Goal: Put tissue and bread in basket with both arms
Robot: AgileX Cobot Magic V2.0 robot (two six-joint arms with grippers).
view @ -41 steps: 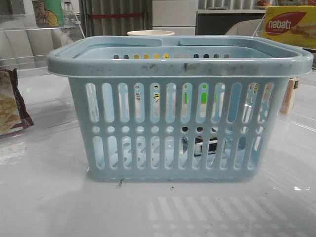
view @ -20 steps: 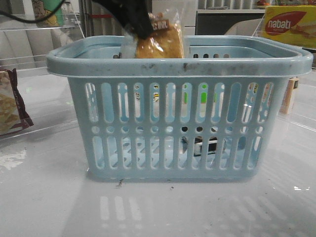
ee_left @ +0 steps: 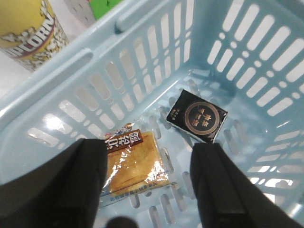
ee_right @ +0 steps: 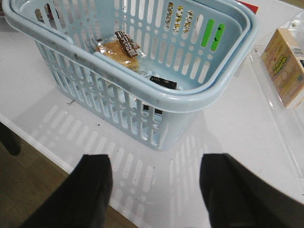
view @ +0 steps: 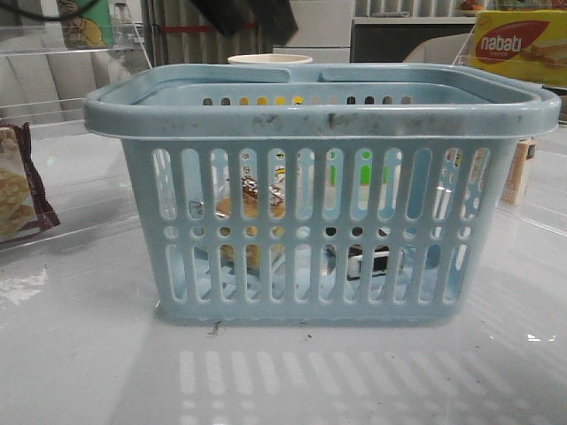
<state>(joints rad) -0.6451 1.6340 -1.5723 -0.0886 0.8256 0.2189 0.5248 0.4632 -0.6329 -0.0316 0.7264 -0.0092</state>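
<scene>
With both tools spread and empty, the left tool [ee_left: 149,190] hangs over the basket [view: 323,119]; bread [ee_left: 135,164] lies at 8 o'clock from the tissue [ee_left: 198,115] on its floor; right tool [ee_right: 154,194] hangs over the tabletop [ee_right: 228,128].

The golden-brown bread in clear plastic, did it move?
Yes. The bread dropped from above the light-blue plastic basket's rim to its floor.

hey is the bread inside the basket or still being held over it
Inside. The bread lies on the floor of the basket near the tissue, and the left tool above it is open and empty.
</scene>
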